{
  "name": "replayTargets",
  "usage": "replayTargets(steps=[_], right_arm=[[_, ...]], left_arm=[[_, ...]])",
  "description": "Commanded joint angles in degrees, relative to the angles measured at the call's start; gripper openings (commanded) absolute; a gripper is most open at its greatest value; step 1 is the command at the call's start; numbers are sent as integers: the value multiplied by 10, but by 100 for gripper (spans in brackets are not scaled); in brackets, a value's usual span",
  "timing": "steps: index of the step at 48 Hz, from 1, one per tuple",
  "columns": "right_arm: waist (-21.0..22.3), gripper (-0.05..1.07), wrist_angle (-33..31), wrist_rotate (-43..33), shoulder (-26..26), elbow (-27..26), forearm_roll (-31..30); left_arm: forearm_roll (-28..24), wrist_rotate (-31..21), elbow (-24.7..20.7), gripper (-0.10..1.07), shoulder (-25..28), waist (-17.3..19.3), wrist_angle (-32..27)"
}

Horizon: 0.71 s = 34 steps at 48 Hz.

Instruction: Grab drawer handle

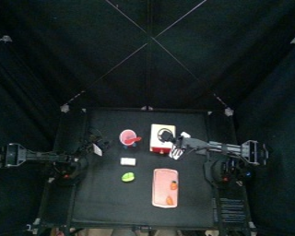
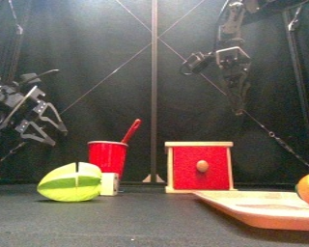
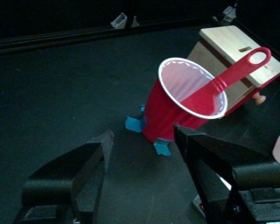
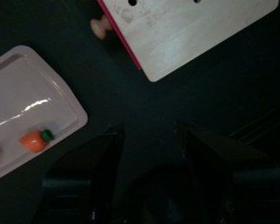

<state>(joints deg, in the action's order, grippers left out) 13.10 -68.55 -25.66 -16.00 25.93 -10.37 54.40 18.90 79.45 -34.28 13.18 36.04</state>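
While right hand (image 4: 146, 149) hangs spread wide above drawer (image 2: 200, 166), knob (image 2: 203, 166) untouched; left hand (image 3: 146, 157) spread near red cup (image 3: 184, 96).

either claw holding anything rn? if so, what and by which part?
Nothing is held. The left claw is open short of the red cup; the right claw is open above the drawer, clear of its handle.
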Motion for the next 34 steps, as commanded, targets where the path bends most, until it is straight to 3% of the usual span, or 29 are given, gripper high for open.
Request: replayTargets(steps=[1, 14, 27, 34], right_arm=[[-1, 84, 40, -18, -42, 22, -2], [-11, 84, 163, -46, -110, 112, 13], [-34, 84, 424, -73, -180, 214, 46], [-40, 84, 536, -74, -186, 263, 56]], left_arm=[[-22, 0, -19, 92, -11, -2, 1], [-100, -1, -26, 92, -72, -41, 3], [-191, -1, -44, 92, -94, -114, 14], [-230, -1, -54, 92, -92, -142, 24]])
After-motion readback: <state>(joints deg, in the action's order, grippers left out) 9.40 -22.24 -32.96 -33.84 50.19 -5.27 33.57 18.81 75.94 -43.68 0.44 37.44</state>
